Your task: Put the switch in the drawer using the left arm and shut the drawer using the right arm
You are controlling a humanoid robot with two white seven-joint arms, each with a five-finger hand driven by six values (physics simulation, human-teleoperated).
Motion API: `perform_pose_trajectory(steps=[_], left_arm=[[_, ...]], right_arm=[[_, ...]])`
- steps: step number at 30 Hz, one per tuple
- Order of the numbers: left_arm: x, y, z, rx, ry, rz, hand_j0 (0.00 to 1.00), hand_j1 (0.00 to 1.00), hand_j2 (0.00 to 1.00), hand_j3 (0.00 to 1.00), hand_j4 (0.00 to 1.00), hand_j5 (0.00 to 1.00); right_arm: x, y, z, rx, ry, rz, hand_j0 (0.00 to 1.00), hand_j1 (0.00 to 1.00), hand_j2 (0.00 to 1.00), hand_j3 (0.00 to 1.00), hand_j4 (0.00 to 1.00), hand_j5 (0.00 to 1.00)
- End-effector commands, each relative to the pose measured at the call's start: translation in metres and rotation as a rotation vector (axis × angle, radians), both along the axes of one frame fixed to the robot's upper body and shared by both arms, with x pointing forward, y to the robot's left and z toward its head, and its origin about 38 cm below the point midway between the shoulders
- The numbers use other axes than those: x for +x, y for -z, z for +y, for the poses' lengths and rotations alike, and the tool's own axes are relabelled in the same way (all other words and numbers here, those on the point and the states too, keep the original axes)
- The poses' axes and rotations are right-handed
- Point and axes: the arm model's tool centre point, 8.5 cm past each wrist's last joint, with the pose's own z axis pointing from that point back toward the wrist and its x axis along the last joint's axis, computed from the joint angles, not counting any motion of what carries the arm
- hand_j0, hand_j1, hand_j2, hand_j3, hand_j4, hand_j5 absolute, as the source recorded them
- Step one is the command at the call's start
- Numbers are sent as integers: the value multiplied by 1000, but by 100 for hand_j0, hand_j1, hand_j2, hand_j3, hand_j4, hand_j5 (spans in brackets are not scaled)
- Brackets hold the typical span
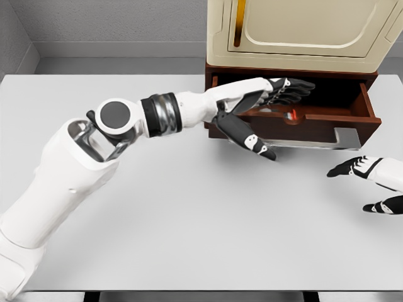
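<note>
The dark wooden drawer [368,110] stands pulled out from under a cream cabinet [302,31]. Inside it, close behind the front panel, lies the switch [292,116], of which only a small red part shows. My left hand [267,107] reaches over the drawer's left half, its black fingers [293,87] stretched out above the inside and the thumb [249,138] hanging down in front of the panel. It holds nothing. My right hand [368,184] hovers over the table at the right edge, below the drawer, fingers relaxed and holding nothing.
A grey handle [345,138] runs along the lower part of the drawer's front. The white table [189,220] stretches toward me from the cabinet. My left forearm crosses the table's left half at drawer height.
</note>
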Motion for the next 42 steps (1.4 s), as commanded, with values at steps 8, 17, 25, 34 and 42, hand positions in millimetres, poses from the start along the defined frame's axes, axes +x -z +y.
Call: perform_pose_trajectory(steps=[8,17,25,34,42], left_arm=[[-36,-31,142,-504,79,-454,100,100,100,100,100,100],[-77,70,284,-18,-350,-557,100,100,100,100,100,100],[-65,131,335,124,-558,-449,100,100,100,100,100,100],[-62,123,340,86,-610,-478,100,100,100,100,100,100],[-62,124,337,85,-605,-480,100,100,100,100,100,100]], right_arm=[[-1,-2,5,5,-14,0,86,86,86,86,86,86],[0,-3,5,7,-17,-1,49,49,49,49,49,49],[1,2,10,41,-8,-14,49,49,49,49,49,49],[10,1,17,79,5,-70,51,51,51,51,51,51],[25,8,21,91,3,-63,51,51,51,51,51,51]])
